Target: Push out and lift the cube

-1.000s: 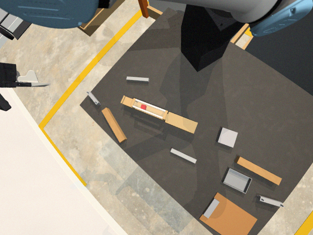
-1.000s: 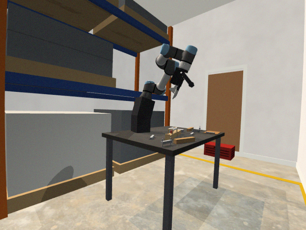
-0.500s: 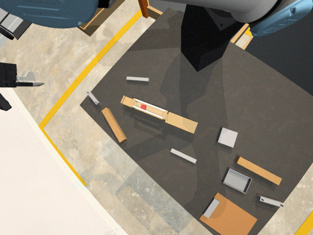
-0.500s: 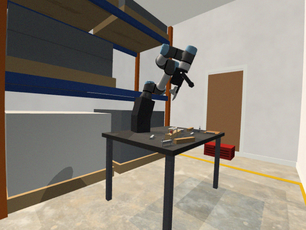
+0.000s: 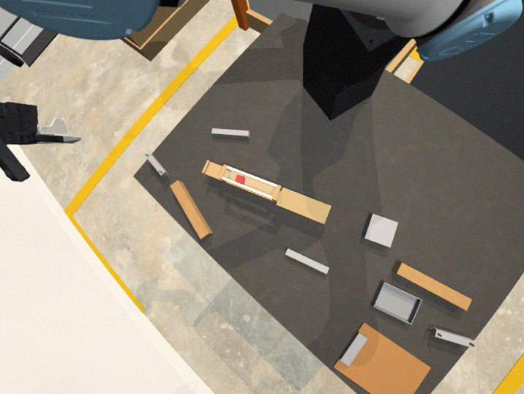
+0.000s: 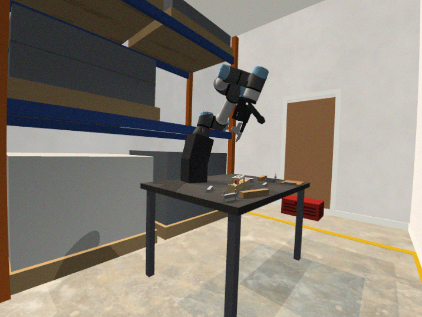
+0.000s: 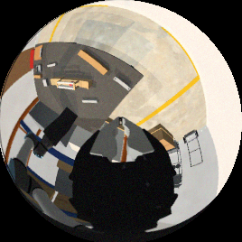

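Your tool, far left, is closed on nothing | lipped ledge marks the channel's left end | your red cube sits inside, right and nearer; push it left along the channel's long axis

the arm is bent and raised high over the bench. its claw is closed, tilted downward, and in the top view appears beyond the bench's left corner.
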Available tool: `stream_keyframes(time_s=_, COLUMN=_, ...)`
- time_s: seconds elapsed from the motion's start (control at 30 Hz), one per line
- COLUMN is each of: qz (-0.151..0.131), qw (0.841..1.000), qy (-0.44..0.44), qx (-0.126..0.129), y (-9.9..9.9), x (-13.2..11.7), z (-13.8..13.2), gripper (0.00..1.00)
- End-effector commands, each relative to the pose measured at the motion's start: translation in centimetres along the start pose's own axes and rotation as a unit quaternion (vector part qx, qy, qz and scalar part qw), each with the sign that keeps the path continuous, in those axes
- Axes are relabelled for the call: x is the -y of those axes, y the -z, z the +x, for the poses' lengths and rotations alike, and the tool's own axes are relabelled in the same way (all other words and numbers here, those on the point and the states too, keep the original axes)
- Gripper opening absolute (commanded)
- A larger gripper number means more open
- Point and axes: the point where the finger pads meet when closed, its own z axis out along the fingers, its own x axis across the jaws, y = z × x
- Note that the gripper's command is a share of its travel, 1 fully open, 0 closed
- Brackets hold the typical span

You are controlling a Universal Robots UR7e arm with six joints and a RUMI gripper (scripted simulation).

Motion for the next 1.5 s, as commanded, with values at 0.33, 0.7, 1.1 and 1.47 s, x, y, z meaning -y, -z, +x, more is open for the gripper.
stream_keyframes(time_s=0.33, qz=0.025, qw=0.995, qy=0.100, qx=-0.013, y=-5.5, x=-1.2, z=0.1, gripper=0.00)
stream_keyframes(time_s=0.7, qz=0.052, qw=0.971, qy=0.232, qx=-0.036, y=-12.7, x=-2.9, z=-1.8, gripper=0.00)
stream_keyframes(time_s=1.1, qz=0.069, qw=0.931, qy=0.352, qx=-0.066, y=-18.8, x=-4.5, z=-5.6, gripper=0.00)
stream_keyframes(time_s=1.47, qz=0.076, qw=0.889, qy=0.442, qx=-0.094, y=-22.8, x=-5.6, z=-9.7, gripper=0.00)
